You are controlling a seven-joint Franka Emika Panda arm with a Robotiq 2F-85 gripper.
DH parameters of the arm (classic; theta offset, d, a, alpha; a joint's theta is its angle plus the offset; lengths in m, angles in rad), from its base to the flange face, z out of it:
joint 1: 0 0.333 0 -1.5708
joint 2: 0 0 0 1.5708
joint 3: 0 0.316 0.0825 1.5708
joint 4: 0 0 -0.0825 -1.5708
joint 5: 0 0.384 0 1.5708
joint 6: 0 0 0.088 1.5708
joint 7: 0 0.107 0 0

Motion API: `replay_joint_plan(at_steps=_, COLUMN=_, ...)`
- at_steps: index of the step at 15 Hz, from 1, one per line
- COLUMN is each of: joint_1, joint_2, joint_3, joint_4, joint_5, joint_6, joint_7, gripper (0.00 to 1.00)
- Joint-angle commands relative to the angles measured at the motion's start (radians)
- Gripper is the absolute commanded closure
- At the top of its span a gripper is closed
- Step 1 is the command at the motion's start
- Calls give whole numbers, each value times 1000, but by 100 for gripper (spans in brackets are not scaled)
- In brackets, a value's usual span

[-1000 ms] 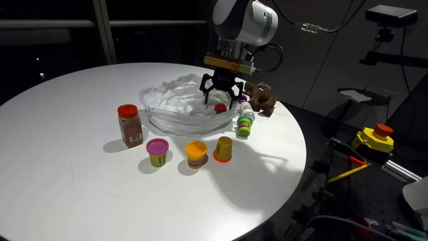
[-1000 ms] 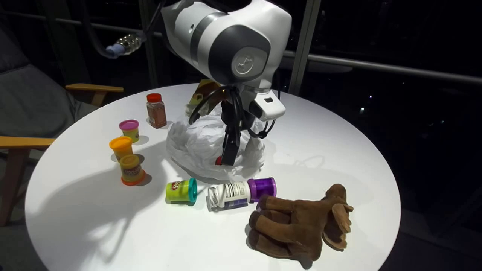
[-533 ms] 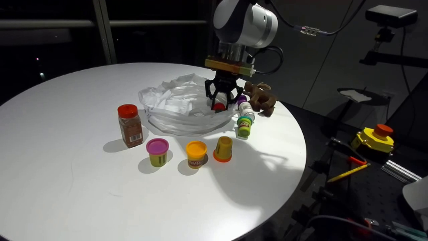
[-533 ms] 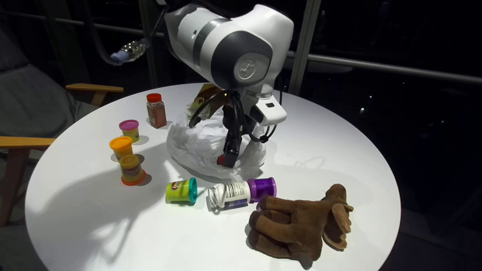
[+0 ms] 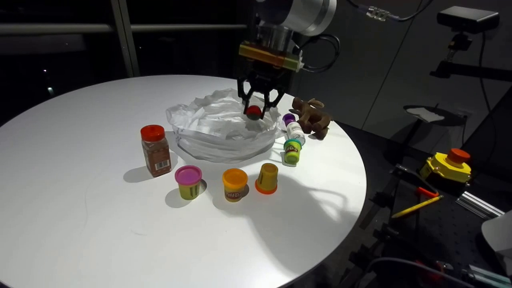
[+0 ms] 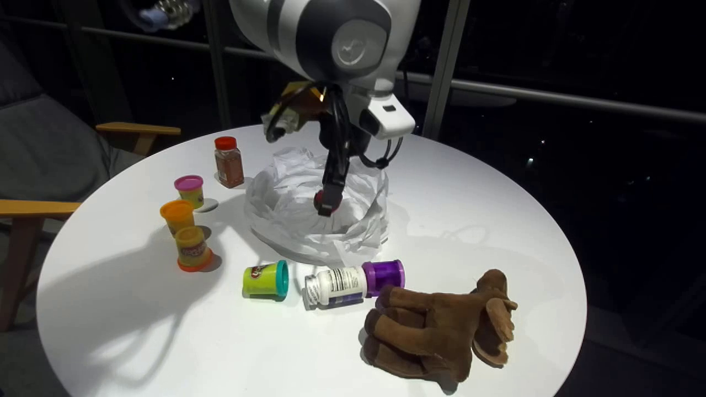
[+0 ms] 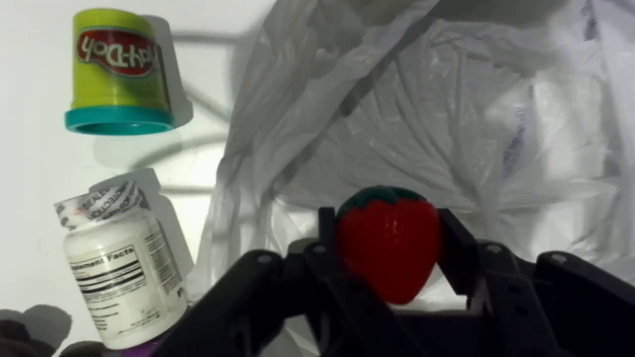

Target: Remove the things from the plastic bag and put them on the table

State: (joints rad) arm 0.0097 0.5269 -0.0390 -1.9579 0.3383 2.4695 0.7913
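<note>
A red strawberry with a green leafy top (image 7: 389, 243) is pinched between the two black fingers of my gripper (image 5: 254, 115), one finger on each side of it. Gripper and strawberry hang over the mouth of the white plastic bag (image 5: 224, 148), which lies spread and crumpled on the round white table (image 5: 120, 224). Inside the bag, the wrist view shows only folds of white plastic (image 7: 446, 129); part of the inside is hidden behind the gripper. In an exterior view the strawberry (image 6: 320, 201) is partly covered by a finger.
Around the bag stand a red-capped jar (image 5: 157, 154) and tubs with a pink lid (image 5: 188, 182), an orange lid (image 5: 235, 184) and a red-orange base (image 5: 267, 180). A green tub (image 6: 265, 280), white bottle (image 6: 343, 284), purple container (image 6: 385, 277) and brown plush animal (image 6: 441, 331) lie close by.
A second ago my gripper was open around the strawberry down in the bag. It then shut on it, and both have risen; the strawberry has left the bag's floor.
</note>
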Motion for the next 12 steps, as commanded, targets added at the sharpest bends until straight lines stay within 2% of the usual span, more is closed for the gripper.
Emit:
replay_joint_plan(at_steps=1, joint_1=37, joint_2=-215, joint_3=36, joint_4=-158, joint_5=16, joint_6=31, joint_7=-37, gripper=80)
replay_joint_plan(at_steps=5, joint_1=93, joint_2=-405, joint_3=74, joint_4=-343, joint_5=-3, joint_6=21, joint_7=-30, gripper=80)
replay_joint_plan(at_steps=7, joint_1=113, joint_2=-461, joint_3=100, joint_4=-432, joint_5=0, joint_6=22, joint_7=-32, gripper=80)
replay_joint_plan(at_steps=12, joint_1=146, joint_2=-486, joint_3=143, joint_4=-574, joint_5=-87, joint_6=40, joint_7=-9, gripper=80)
